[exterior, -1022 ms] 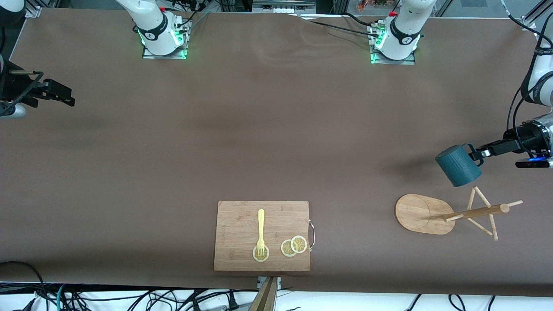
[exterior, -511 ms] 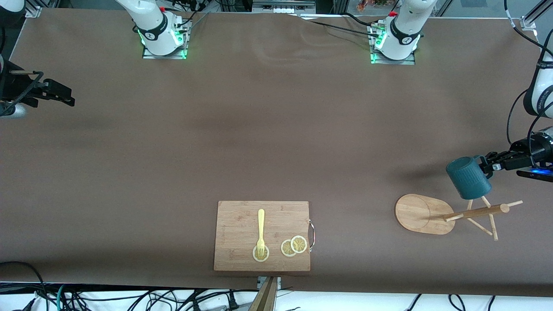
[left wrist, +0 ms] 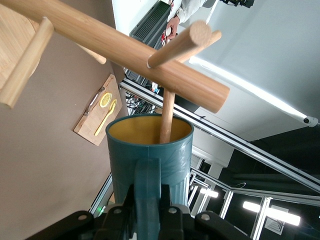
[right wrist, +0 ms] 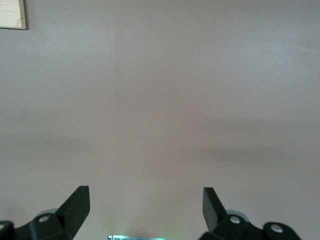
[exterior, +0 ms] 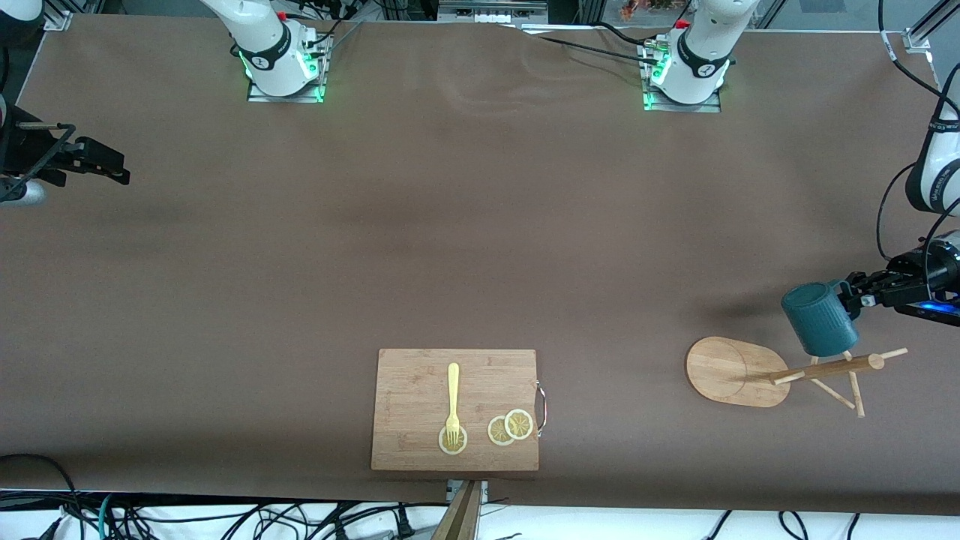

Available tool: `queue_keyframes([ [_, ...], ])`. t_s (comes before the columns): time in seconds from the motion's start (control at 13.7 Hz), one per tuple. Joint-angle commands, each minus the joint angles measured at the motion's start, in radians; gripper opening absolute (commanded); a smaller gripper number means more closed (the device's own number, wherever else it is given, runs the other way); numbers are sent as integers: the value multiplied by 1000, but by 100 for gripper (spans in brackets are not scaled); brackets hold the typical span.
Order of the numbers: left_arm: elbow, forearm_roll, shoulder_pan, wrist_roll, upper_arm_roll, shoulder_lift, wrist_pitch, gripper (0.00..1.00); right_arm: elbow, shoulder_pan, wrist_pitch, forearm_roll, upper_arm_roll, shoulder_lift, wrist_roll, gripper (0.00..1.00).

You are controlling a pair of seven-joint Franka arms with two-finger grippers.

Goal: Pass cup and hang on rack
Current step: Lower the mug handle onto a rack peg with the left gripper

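Note:
The dark teal cup (exterior: 820, 319) hangs in the air over the wooden rack (exterior: 802, 370) at the left arm's end of the table. My left gripper (exterior: 856, 298) is shut on the cup's handle (left wrist: 148, 187). In the left wrist view a thin peg (left wrist: 167, 116) of the rack reaches into the cup's yellow inside (left wrist: 142, 132), below the rack's post (left wrist: 125, 52). My right gripper (exterior: 105, 171) is open and empty, waiting over the table's edge at the right arm's end; its fingers (right wrist: 77, 205) show over bare cloth.
A rectangular wooden cutting board (exterior: 409, 409) near the front camera's edge of the table carries a yellow fork (exterior: 453, 401) and lemon slices (exterior: 511, 426). The rack's oval base (exterior: 724, 369) rests on the brown cloth.
My left gripper has carried the cup toward the rack and lower, from beside it to over its pegs. The right arm has not moved.

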Motion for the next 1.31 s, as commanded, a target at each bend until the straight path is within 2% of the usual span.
queue_keyframes([
  [0.0, 52, 34, 24, -30, -27, 49, -20, 0, 4, -7, -16, -9, 9, -13, 11, 100],
  [0.58, 78, 61, 35, -26, -28, 108, -21, 1, 4, -7, -16, -9, 9, -13, 11, 100],
  [0.66, 78, 60, 37, -18, -28, 115, -20, 25, 4, -7, -16, -9, 9, -13, 11, 100],
  [0.73, 76, 51, 38, -11, -28, 124, -21, 87, 4, -7, -16, -9, 9, -13, 11, 100],
  [0.8, 76, 49, 41, 21, -33, 123, -20, 100, 4, -7, -16, -9, 9, -13, 11, 100],
  [1.24, 78, 58, 72, 35, -51, 102, -15, 100, 4, -7, -16, -9, 9, -13, 11, 100],
])
